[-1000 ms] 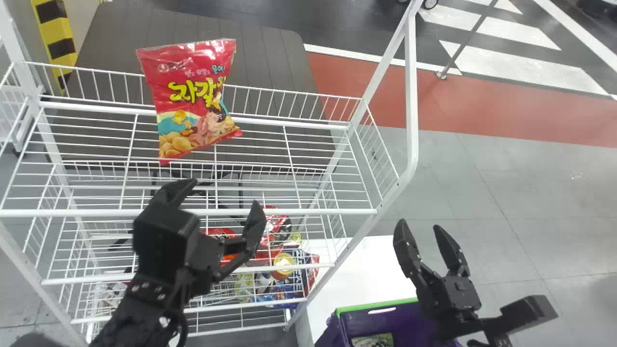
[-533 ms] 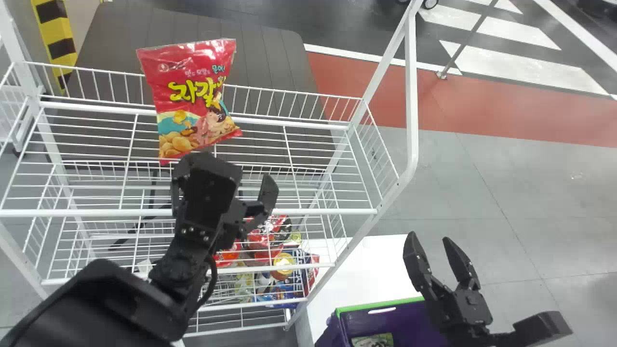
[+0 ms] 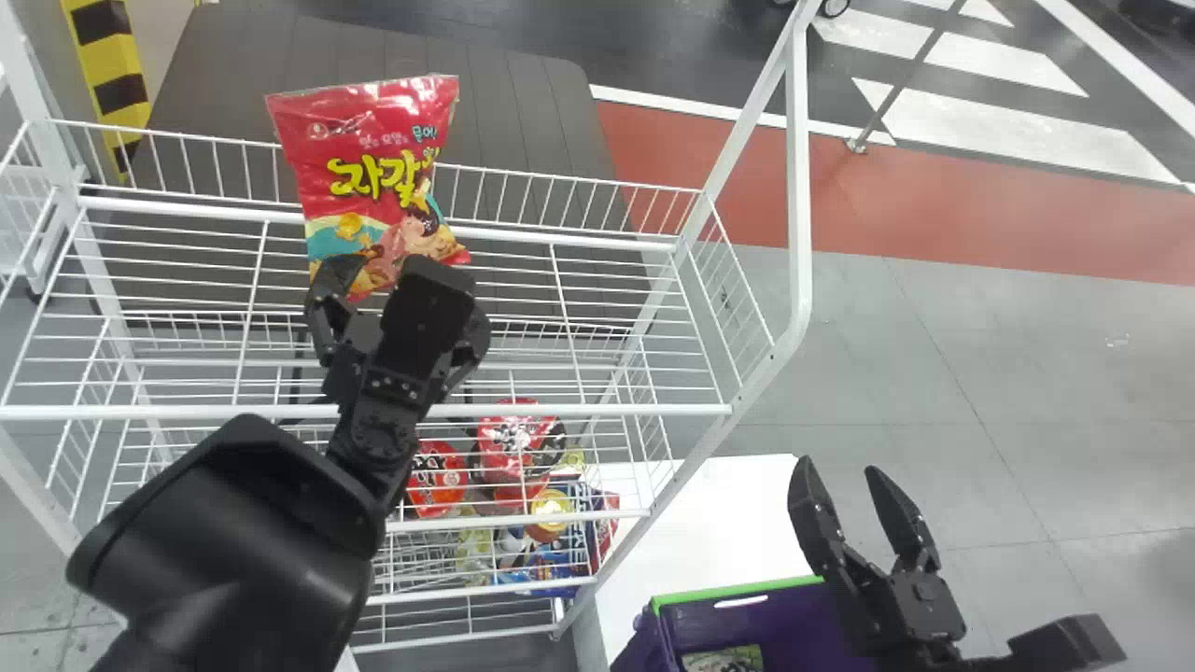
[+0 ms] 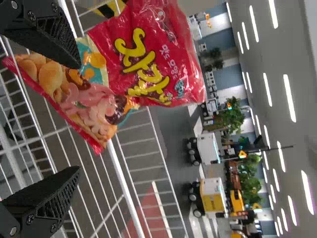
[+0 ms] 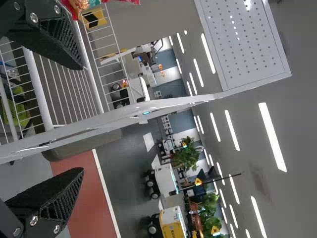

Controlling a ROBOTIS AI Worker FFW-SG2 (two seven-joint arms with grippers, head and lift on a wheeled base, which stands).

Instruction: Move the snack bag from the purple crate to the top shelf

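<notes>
And here's the left hand [image 3: 387, 273], up at the top shelf [image 3: 364, 411], its fingers spread wide, nothing gripped, tips right by the lower part of the snack bag [image 3: 369, 159]; whether one of them touches it, I can't tell. The bag itself, look, is on the top shelf, standing up against the back rail [image 3: 579, 191], left of the shelf's middle, printed face towards the robot. Down through the wires, red packets [image 3: 515, 448] sit on a lower level, over towards the right-hand end. Out past the rack's right edge comes the white counter [image 3: 714, 523], with the purple crate [image 3: 686, 630] at its near edge, and there's the right hand [image 3: 840, 467] above the crate's right side, fingers well apart, holding nothing.
</notes>
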